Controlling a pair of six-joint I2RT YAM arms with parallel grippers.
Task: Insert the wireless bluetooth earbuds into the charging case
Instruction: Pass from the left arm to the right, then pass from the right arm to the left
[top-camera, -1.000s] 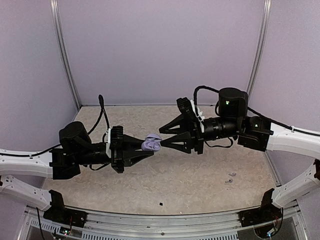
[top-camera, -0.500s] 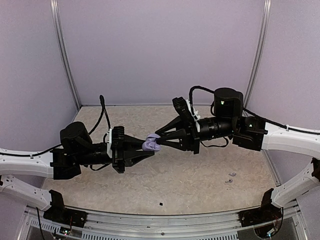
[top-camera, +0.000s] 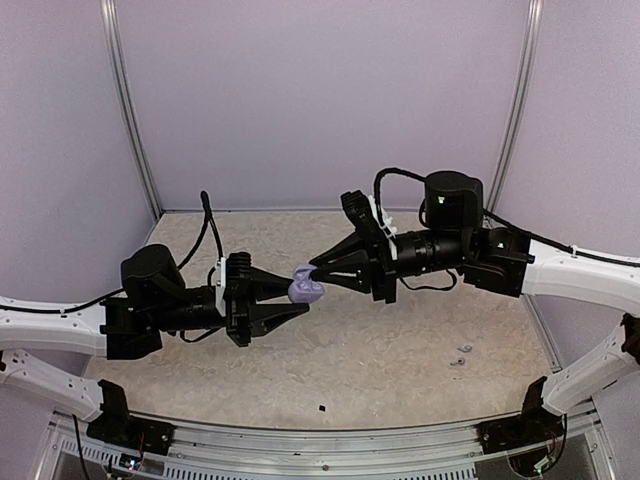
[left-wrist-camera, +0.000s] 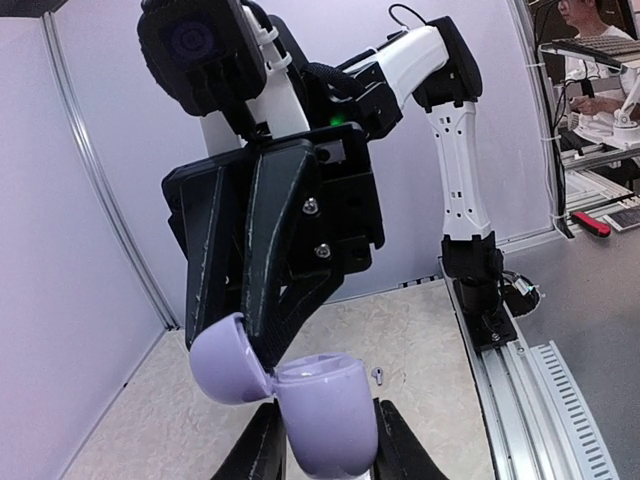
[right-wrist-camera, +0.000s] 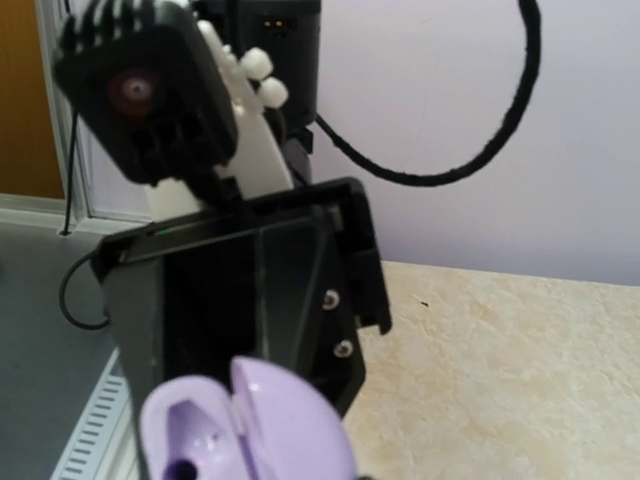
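The lilac charging case hangs in mid-air over the table's middle. My left gripper is opening around its body, one finger on each side. The lid is swung open to the back, showing the inner cavity. My right gripper reaches in from the right, jaws nearly together, pinching the lid's edge near the hinge. The case fills the bottom of the right wrist view, where my own fingers are hidden. Two tiny earbuds lie on the table at the right; one earbud shows beyond the case.
A small dark speck lies on the table near the front rail. Pale purple walls enclose the beige table on three sides. The right arm's base and post stand at the table's edge.
My right gripper has moved left onto the case and narrowed its jaws around the lid. The left gripper stays in place with the case.
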